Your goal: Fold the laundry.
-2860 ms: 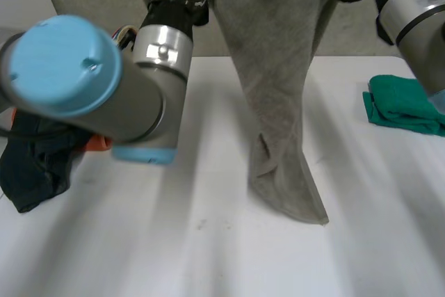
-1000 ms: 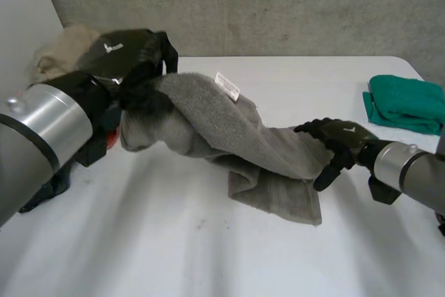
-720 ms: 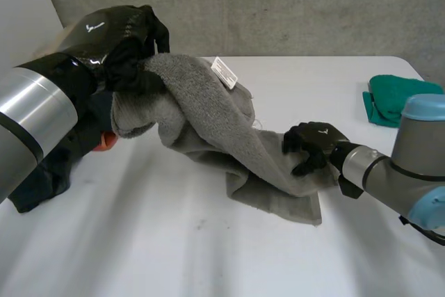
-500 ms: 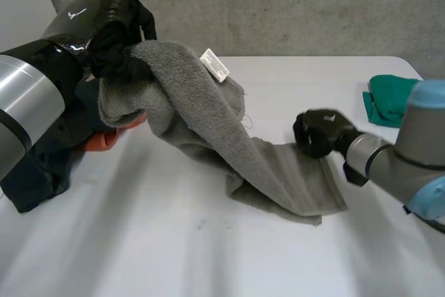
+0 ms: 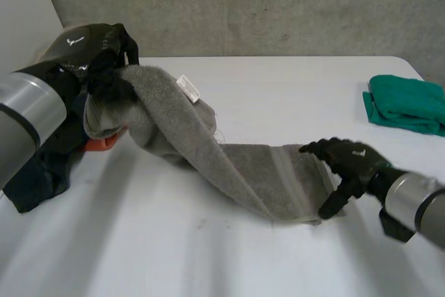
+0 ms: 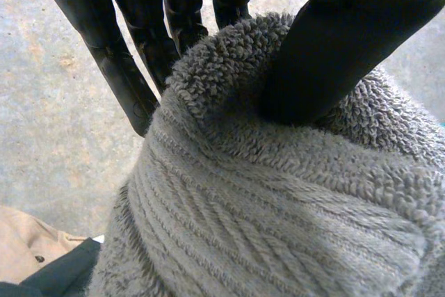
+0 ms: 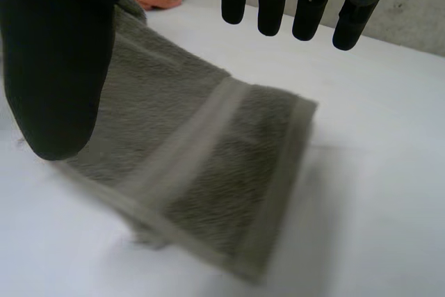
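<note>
A grey towel [image 5: 236, 168] stretches from my raised left hand [image 5: 94, 50] down to the white table [image 5: 208, 255], where its striped far end lies flat. A white tag [image 5: 188, 89] sticks up from the lifted part. In the left wrist view my thumb [image 6: 348, 39] presses the towel's thick edge [image 6: 278, 227] against the fingers, so this hand is shut on it. My right hand [image 5: 351, 158] is open just beyond the flat end, fingers spread. In the right wrist view that end [image 7: 201, 151] lies below the straight fingers [image 7: 313, 5], apart from them.
A folded green cloth [image 5: 407, 102] sits at the table's far right edge. A dark garment [image 5: 35, 172] and an orange item [image 5: 104, 142] lie at the left, below my left arm. A beige garment [image 6: 28, 248] lies behind them.
My right hand has come down low over the table, let go of the towel's end and opened. The left hand has carried its end lower and further left, pulling the towel out longer.
</note>
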### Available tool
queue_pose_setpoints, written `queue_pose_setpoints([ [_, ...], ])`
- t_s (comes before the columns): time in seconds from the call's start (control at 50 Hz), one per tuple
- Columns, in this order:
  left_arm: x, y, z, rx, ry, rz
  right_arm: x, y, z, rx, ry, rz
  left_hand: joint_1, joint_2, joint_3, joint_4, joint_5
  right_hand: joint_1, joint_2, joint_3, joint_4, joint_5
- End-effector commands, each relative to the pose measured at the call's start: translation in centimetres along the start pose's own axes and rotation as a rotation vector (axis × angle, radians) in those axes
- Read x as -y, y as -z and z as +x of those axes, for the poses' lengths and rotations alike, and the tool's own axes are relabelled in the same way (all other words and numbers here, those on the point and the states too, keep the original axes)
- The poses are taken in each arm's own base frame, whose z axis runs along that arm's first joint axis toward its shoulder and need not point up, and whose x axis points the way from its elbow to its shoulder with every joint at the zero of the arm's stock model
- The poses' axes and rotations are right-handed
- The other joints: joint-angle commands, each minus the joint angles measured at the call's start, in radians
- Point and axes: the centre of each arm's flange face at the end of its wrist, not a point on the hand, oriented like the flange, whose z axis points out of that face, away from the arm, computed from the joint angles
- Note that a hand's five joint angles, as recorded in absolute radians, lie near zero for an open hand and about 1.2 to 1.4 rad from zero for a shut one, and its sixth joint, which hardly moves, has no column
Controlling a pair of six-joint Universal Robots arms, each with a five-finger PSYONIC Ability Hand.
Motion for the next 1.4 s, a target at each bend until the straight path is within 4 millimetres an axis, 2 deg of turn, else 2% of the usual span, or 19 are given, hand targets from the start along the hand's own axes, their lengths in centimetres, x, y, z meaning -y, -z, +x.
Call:
queue_pose_setpoints([
  [0.02,0.5,-1.5,-0.1,0.0,0.009,0.018,-2.4,0.2,-3.7,0.065,-0.051,0.077,0.28,0.198,0.199,0.196,0.279,-0.069,-0.055,-0.04,-0.051,-0.033],
  [0.32,1.4,-2.1,-0.2,0.011,0.065,0.047,-5.2,-3.4,-6.4,-0.081,-0.009,0.12,0.28,0.198,0.199,0.196,0.279,0.027,0.042,0.057,0.045,0.063],
  [0.34,1.4,-2.1,-0.2,0.012,0.067,0.047,-5.3,-3.7,-6.4,-0.081,-0.006,0.119,0.28,0.198,0.199,0.196,0.279,0.089,0.103,0.118,0.107,0.125],
  [0.4,1.5,-2.0,-0.2,0.01,0.079,0.051,-5.0,-4.6,-6.3,-0.084,-0.006,0.129,0.28,0.198,0.199,0.196,0.279,0.675,0.689,0.704,0.692,0.71],
  [0.44,1.6,-2.0,-0.2,0.01,0.081,0.053,-4.1,-5.0,-5.8,-0.098,-0.009,0.155,0.28,0.198,0.199,0.196,0.279,1.128,1.143,1.158,1.146,1.164],
  [0.5,1.6,-1.9,-0.2,0.013,0.082,0.052,-3.6,-5.1,-5.7,-0.097,0.002,0.173,0.28,0.198,0.199,0.196,0.279,1.131,1.145,1.16,1.148,1.166],
  [0.56,1.4,-1.7,-0.2,0.012,0.08,0.044,-0.9,-4.5,-4.8,-0.119,0.034,0.25,0.28,0.198,0.199,0.196,0.279,1.131,1.145,1.16,1.148,1.166],
  [0.6,1.1,-1.5,-0.2,0.01,0.078,0.032,2.0,-3.7,-2.4,-0.194,0.104,0.313,0.28,0.198,0.199,0.196,0.279,1.131,1.145,1.16,1.148,1.166],
  [0.68,0.3,-0.8,-0.2,0.013,0.069,0.0,5.3,-1.6,1.8,-0.289,0.302,0.258,0.28,0.198,0.199,0.196,0.279,1.131,1.145,1.16,1.148,1.166],
  [0.76,-1.0,0.5,0.0,0.01,0.047,-0.058,7.7,0.2,3.6,-0.279,0.471,0.172,0.28,0.198,0.199,0.196,0.279,1.131,1.145,1.16,1.148,1.166],
  [0.92,-5.1,2.2,0.4,-0.011,-0.124,-0.195,10.1,2.7,2.8,-0.232,0.575,0.059,0.28,0.198,0.199,0.196,0.279,1.131,1.145,1.16,1.148,1.166],
  [0.98,-6.3,2.3,0.8,-0.036,-0.182,-0.231,10.1,2.3,2.9,-0.221,0.58,0.037,0.28,0.198,0.199,0.196,0.279,1.131,1.145,1.16,1.148,1.166],
  [1.04,-8.1,0.6,1.0,-0.058,-0.239,-0.263,9.8,0.5,3.6,-0.218,0.575,0.015,0.28,0.198,0.199,0.196,0.279,1.131,1.145,1.16,1.148,1.166],
  [1.08,-8.5,-1.9,1.0,-0.06,-0.273,-0.22,10.4,-1.7,3.9,-0.217,0.592,0.018,0.28,0.198,0.199,0.196,0.279,1.131,1.145,1.16,1.148,1.166],
  [1.12,-8.0,-3.8,1.1,-0.06,-0.293,-0.16,11.1,-3.2,3.9,-0.229,0.603,0.036,0.28,0.198,0.199,0.196,0.279,1.131,1.145,1.16,1.148,1.166],
  [1.18,-5.4,-7.6,1.6,-0.056,-0.321,0.019,14.1,-5.9,4.3,-0.32,0.628,0.127,0.28,0.198,0.199,0.196,0.279,1.131,1.145,1.16,1.148,1.166],
  [1.22,-2.5,-10.0,1.4,-0.016,-0.341,0.179,17.6,-6.9,4.2,-0.41,0.628,0.272,0.28,0.198,0.199,0.196,0.279,1.131,1.145,1.16,1.148,1.166],
  [1.32,4.5,-12.9,1.0,0.098,-0.379,0.598,25.9,-5.6,4.4,-0.537,0.551,0.689,0.28,0.198,0.199,0.196,0.279,1.131,1.145,1.16,1.148,1.166],
  [1.4,6.3,-12.9,1.3,0.125,-0.396,0.747,28.4,-4.3,4.2,-0.55,0.516,0.832,0.28,0.198,0.199,0.196,0.279,1.131,1.145,1.16,1.148,1.166],
])
